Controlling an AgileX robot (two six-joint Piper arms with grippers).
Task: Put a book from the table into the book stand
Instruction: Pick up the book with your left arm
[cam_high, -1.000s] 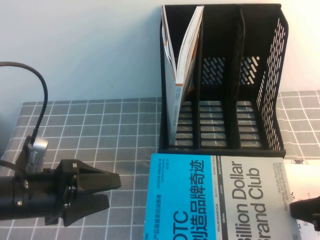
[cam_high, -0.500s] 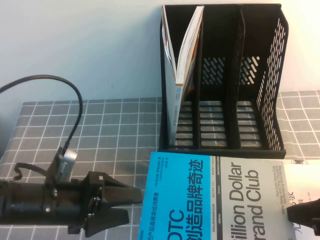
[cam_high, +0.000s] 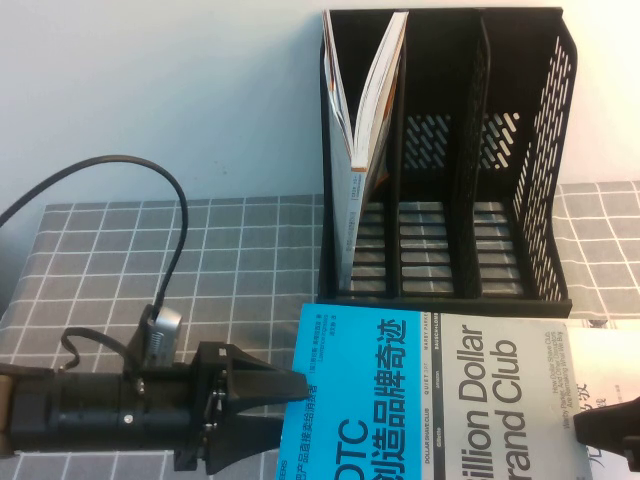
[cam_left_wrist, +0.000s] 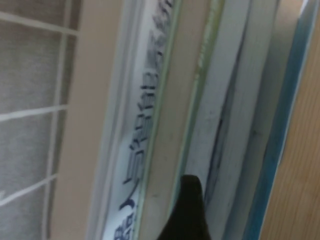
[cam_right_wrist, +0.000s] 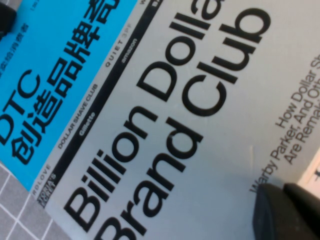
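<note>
High view: left gripper (cam_high: 285, 405) sat low at the near left of the table (cam_high: 230, 250), jaws spread wide and pointing right, tips meeting the blue left edge of the book (cam_high: 430, 395). Upper fingertip overlapped the cover edge, lower one sat below it; the jaws looked set to straddle the book's edge, nothing clamped yet. Left wrist view showed stacked page edges and spines filling the picture, one dark fingertip (cam_left_wrist: 187, 212) against them, so more than one book probably lay in that pile; exact count unclear.

Book lay flat, cover up, at the near centre-right of the table, directly right of the left gripper. Title text ran near-to-far; its far edge sat just in front of the book stand (cam_high: 540, 150).

Right gripper (cam_high: 610, 428) sat at the near right, over the book's grey right side. Only a dark tip showed; could not tell its jaw state.

Key relation: left arm was the one engaged with the book's left edge, approach axis running left to right across the cover.

Farther back, book stand stood upright, three compartments. Left compartment held a white book with orange edge (cam_high: 365, 130), leaning and fanned open. Middle and right compartments looked free.
</note>
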